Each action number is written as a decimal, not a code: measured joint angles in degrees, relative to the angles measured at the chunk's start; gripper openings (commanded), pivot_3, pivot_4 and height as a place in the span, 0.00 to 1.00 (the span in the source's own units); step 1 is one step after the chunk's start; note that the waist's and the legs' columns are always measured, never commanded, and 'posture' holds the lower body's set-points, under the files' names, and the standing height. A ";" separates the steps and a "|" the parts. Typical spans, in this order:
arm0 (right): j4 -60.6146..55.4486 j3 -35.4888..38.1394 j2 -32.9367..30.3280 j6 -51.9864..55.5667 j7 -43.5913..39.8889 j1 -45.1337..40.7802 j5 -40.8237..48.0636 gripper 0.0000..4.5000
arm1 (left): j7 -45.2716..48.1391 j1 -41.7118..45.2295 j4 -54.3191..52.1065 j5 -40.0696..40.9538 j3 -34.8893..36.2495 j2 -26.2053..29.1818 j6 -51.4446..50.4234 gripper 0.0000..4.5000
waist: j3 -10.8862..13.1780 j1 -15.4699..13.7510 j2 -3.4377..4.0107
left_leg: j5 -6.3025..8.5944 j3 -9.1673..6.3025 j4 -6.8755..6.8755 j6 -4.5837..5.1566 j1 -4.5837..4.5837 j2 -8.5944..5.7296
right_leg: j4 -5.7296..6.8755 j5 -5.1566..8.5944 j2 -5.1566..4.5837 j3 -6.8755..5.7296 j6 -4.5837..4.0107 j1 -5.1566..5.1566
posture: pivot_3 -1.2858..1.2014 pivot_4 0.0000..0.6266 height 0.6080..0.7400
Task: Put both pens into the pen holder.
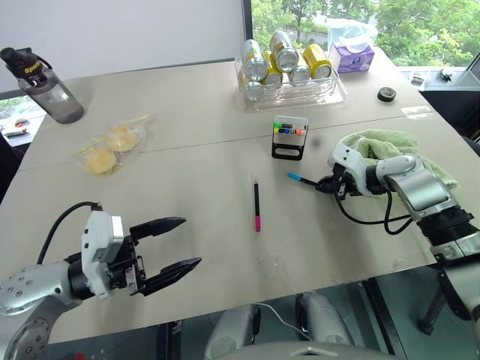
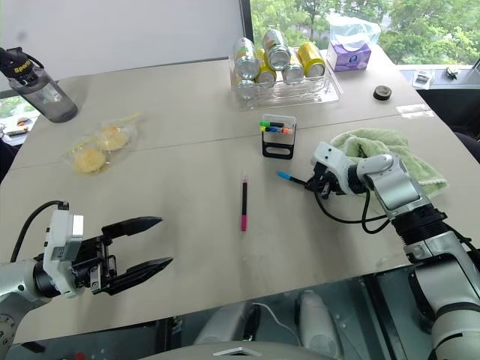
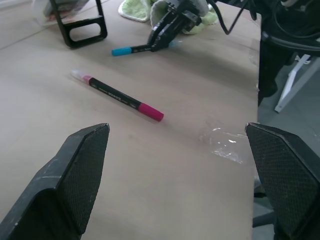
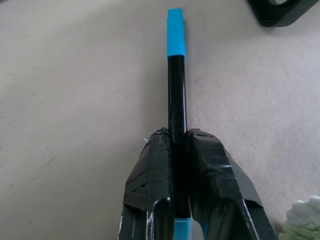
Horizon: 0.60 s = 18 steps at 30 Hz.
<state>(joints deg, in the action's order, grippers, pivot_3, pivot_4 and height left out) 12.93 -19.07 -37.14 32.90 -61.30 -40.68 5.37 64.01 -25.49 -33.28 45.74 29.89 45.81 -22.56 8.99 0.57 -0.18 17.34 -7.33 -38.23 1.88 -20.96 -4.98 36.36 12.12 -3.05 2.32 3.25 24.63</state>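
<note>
Jaws of the left gripper [image 1: 174, 245] gape wide, holding nothing. Left of the pen holder [image 1: 289, 136] lies the pink pen [image 1: 256, 203]; right of it, the right gripper [image 4: 178, 145] pinches the blue pen [image 4: 176, 75] lengthwise, which may slip on lifting.

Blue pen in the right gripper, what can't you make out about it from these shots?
- Blue-capped pen, right wrist view: rear barrel hidden between the right gripper fingers.
- Same pen, eye views: whether it has lifted off the table, too small.
- Pen holder: free slots, too small.
</note>
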 measured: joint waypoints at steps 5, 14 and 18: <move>-4.98 2.44 0.99 -0.91 0.01 3.64 2.28 0.01 | -1.34 4.12 0.84 1.12 -0.76 -0.06 -1.64 1.00 | 0.03 0.04 0.05 | 0.00 -0.01 0.00 0.00 -0.03 0.00 | 0.02 0.00 0.01 0.01 0.00 0.04 | 0.52 0.24 0.99; -21.57 9.50 9.46 -7.11 -0.48 8.16 13.73 0.01 | -9.00 13.25 2.53 6.65 -4.82 -3.28 -7.03 1.00 | 0.07 0.28 0.10 | -0.01 -0.01 -0.01 -0.02 -0.03 0.00 | 0.14 -0.01 0.03 0.04 0.01 0.13 | 0.52 0.24 0.99; -23.41 9.19 9.88 -14.21 -0.11 7.72 12.21 0.01 | -10.10 16.77 3.51 6.84 -5.88 -3.75 -7.16 1.00 | 0.05 -0.04 0.08 | -0.01 -0.02 -0.07 -0.02 -0.04 -0.04 | 0.16 -0.01 0.00 0.00 0.01 0.10 | 0.52 0.24 0.99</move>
<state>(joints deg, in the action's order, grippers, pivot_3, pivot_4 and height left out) -10.48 -9.88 -27.26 18.68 -61.41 -32.96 17.59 53.91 -8.72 -29.77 52.57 24.00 42.06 -29.72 9.04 0.53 -0.10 17.33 -7.35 -38.30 1.87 -21.00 -5.03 36.52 12.11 -3.05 2.33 3.26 24.73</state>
